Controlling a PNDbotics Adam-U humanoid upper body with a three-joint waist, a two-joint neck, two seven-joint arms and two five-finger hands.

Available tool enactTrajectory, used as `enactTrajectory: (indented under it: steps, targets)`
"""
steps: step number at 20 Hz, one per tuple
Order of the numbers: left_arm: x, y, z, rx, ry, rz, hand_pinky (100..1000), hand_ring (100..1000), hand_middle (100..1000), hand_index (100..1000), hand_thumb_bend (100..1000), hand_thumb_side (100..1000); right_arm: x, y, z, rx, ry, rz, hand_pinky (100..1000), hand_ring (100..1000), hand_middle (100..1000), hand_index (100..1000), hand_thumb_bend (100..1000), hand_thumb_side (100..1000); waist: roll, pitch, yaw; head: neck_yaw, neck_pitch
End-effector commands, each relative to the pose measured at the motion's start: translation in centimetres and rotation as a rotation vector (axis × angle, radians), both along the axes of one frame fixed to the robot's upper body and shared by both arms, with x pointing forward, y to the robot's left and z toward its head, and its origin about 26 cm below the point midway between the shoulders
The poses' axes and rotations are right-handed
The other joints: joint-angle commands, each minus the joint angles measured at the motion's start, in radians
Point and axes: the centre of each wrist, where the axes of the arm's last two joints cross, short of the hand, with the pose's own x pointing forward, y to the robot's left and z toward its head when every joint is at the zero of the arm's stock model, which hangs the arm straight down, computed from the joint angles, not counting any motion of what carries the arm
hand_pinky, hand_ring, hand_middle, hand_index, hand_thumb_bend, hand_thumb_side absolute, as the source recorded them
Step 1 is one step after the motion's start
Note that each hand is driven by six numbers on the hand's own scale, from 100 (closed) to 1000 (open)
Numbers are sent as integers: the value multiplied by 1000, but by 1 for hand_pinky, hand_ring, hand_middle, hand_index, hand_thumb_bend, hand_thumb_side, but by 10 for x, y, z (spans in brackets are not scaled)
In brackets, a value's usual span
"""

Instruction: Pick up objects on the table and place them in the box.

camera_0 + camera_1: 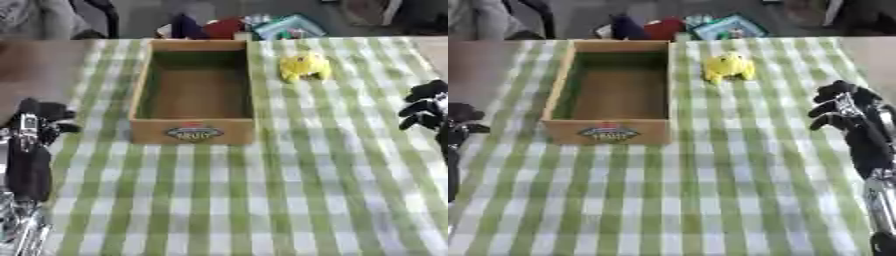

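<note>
Nearest the camera it's just the green/white checked tablecloth (262,200), bare across the front.

Left hand (35,125) sits at the left edge, approx level w/ the front of the box, arm running down to the lower left corner. Fingers look curled in w/ nothing in them, but it's blurry so that's a soft read. It's apart from the box, not touching it.

Right hand (846,112) comes in at the right edge, a bit further back than the left. Fingers bent inward, dark tips pointing left, also holding nothing. It's over the cloth, well apart from the toy and the box.

Mid table: the box (192,131), an open wooden crate w/ an oval label on the front wall. The inside looks brown and I can't make out anything in it. Long side runs away from the robot.

Just right of the box's far end, near but not touching, a yellow toy (728,67), soft-looking blob lying on the cloth. Can't tell what it's meant to be.

Far edge, behind the box: a pile of stuff (236,27), dark blue, red and teal bits.
</note>
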Motion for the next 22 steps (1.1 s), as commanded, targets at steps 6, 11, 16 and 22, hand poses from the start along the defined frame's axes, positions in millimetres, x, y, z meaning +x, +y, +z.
enactTrajectory:
  steps: [6,11,16,22]
  targets:
    - [-1,6,10,21,-35,13,530,611,554,511,102,629,-2,-3,13,-33,-37,1,408,510,542,642,100,570,-3,-16,2,-2,2]
    - [-1,6,10,21,-35,12,530,610,554,510,105,627,-1,-5,18,-55,-52,10,407,510,542,642,100,527,-4,-16,4,-3,2]
    - [-1,6,10,23,-33,9,529,610,554,510,107,627,2,-11,35,-122,-99,34,408,510,543,648,100,453,-7,-17,9,-5,0]
    - [-1,4,9,27,-27,-1,528,610,553,509,108,627,12,-21,74,-259,-191,89,415,513,549,662,100,412,-10,-20,19,-12,4]
